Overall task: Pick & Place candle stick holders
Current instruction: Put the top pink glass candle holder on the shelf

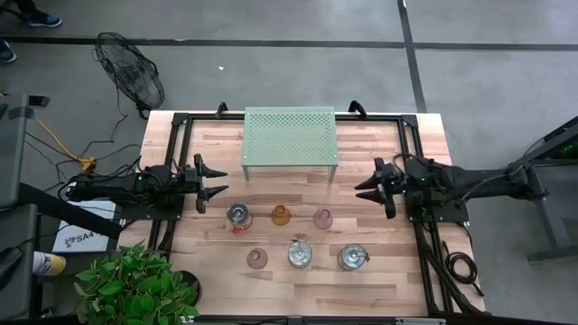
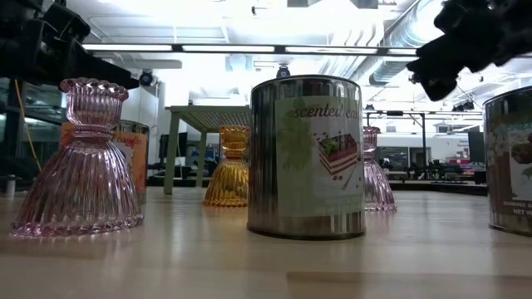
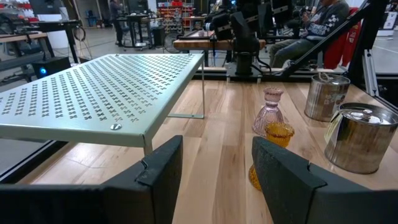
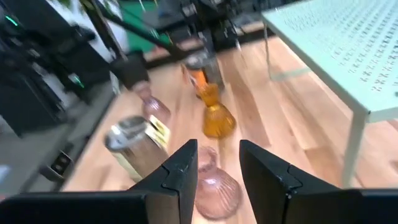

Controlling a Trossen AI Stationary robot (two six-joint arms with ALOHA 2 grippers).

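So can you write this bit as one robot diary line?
left gripper: open, empty | right gripper: open, empty | three candle holders, three tins: on table | shelf: empty

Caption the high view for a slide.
Three small glass candle holders and three tins stand before a green perforated metal shelf, open left gripper and right gripper flanking.

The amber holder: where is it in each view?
High: amber holder mid-table, in front of the green shelf.
Low: left of the central tin.
Left wrist: between the claw fingers, partly hidden.
Right wrist: above the claw.
Shared landmark: the green shelf.
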